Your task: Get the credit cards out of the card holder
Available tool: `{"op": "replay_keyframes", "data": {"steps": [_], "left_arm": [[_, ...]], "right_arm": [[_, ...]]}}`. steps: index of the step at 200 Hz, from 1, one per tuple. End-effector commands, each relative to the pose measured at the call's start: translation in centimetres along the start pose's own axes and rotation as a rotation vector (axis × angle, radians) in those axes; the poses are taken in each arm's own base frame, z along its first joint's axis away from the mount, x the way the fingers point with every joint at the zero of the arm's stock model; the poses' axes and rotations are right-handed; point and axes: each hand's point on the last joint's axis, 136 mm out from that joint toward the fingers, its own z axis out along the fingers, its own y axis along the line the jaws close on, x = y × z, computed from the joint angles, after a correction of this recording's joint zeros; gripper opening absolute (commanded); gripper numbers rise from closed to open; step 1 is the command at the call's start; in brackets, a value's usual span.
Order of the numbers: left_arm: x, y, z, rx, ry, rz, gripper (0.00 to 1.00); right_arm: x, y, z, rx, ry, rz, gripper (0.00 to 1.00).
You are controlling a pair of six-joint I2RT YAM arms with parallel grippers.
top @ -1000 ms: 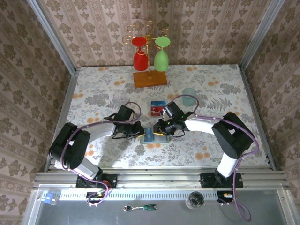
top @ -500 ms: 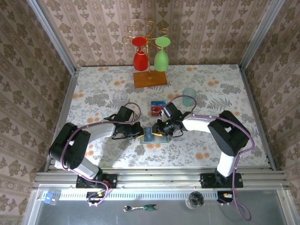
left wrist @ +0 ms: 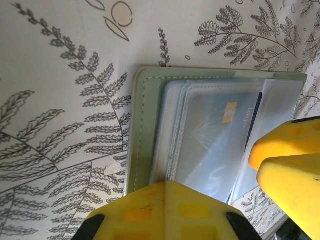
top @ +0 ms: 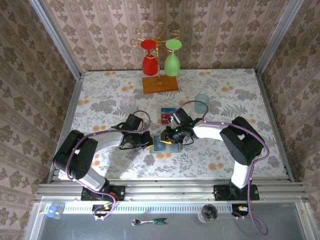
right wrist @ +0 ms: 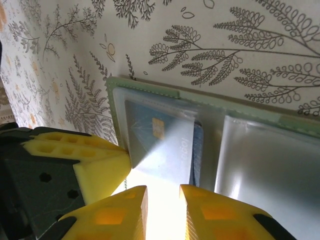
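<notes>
Position: the wallet (top: pixel 160 145) lies open and flat on the desk (top: pixel 235 90), a little toward 6 o'clock from the middle, with both of my arms meeting over it.

Left pincer (top: pixel 149 142): it comes in from 9 o'clock. It is pressed together, and its yellow finger (left wrist: pixel 165 205) rests on the wallet's green border at the 9 o'clock end. I cannot tell whether it pinches the border or merely bears down on it.

Right pincer (right wrist: pixel 163 192): it comes in from 3 o'clock and sits over the wallet's pocket side. Its two fingers stand a narrow slit apart. The end of the blue card (right wrist: pixel 159 142) runs toward that slit, but glare fills it, so I cannot tell whether the fingers pinch the card.

Contents: the blue card, with a gold chip, sits inside a clear pocket of the wallet, with the edge of another card showing just behind it. The neighbouring clear pocket looks glossy and its contents cannot be read.

Surroundings: a loose card (top: pixel 168 115), red and blue, lies flat on the desk at 12 o'clock from the wallet, apart from it. A pale teal cup (top: pixel 202 103) stands at 1 o'clock and a clear glass (top: pixel 128 104) at 10 o'clock. A wooden stand (top: pixel 160 84) with a red and a green glass hung on it stands at the far 12 o'clock edge.
</notes>
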Motion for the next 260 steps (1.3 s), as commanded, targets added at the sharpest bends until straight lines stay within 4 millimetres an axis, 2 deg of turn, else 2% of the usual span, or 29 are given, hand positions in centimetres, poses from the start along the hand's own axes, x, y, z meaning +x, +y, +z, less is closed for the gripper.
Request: {"op": "replay_keyframes", "data": {"steps": [1,101,154,189,235,260], "left_arm": [[0.8,1.8,0.4,-0.044,0.023,-0.013,0.05],[0.9,1.8,0.3,-0.04,0.022,-0.017,0.05],[0.9,1.7,0.3,-0.034,0.024,-0.017,0.05],[0.9,1.6,0.2,-0.033,0.023,-0.02,0.05],[1.0,1.7,0.2,-0.034,0.024,-0.02,0.05],[0.9,1.6,0.2,-0.033,0.024,-0.02,0.05]], "right_arm": [[-0.1,0.4,0.6,-0.011,0.016,-0.005,0.24],[0.2,-0.8,0.6,0.047,0.012,-0.004,0.29],[0.5,0.1,1.3,0.002,0.034,-0.004,0.21],[0.5,0.2,1.7,-0.016,0.04,0.006,0.21],[0.8,-1.2,1.1,0.07,0.03,0.004,0.3],[0.8,-1.7,0.4,0.116,0.018,-0.011,0.31]]}}
